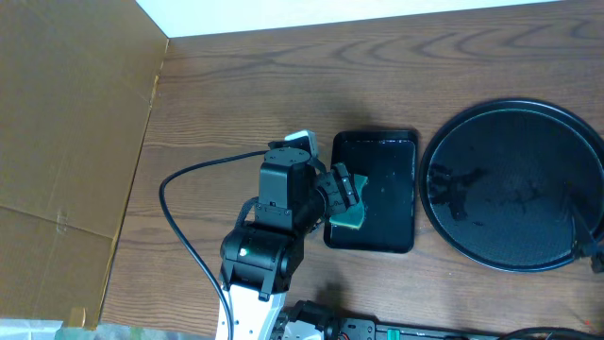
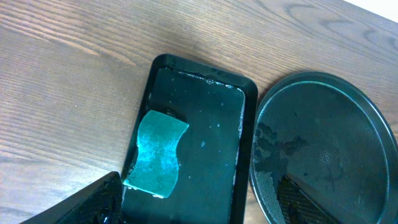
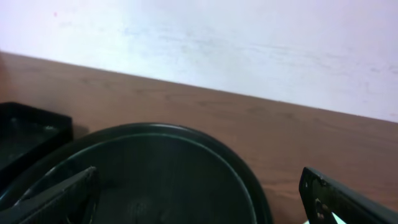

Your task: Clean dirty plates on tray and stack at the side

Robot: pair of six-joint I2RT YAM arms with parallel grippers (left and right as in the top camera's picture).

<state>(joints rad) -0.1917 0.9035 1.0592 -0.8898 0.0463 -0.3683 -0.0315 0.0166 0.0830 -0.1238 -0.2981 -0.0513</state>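
The large round black tray [image 1: 514,189] lies at the right of the table, bare, with wet streaks on it. It also shows in the left wrist view [image 2: 323,149] and the right wrist view [image 3: 161,180]. No white plates are in view. My left gripper [image 1: 347,192] is open and empty, hovering over the near end of the small rectangular black tray, just past a teal sponge [image 2: 157,152]; in its wrist view [image 2: 199,186] the fingers are wide apart. My right gripper [image 3: 199,177] is open and empty above the round tray's right side, and only a sliver of it shows at the overhead view's edge [image 1: 595,253].
The small rectangular black tray [image 1: 382,161] is wet and lies left of the round tray, with the sponge [image 1: 347,219] in its near left corner. A cardboard sheet [image 1: 66,142] covers the left. A black cable [image 1: 189,179] loops left of the left arm.
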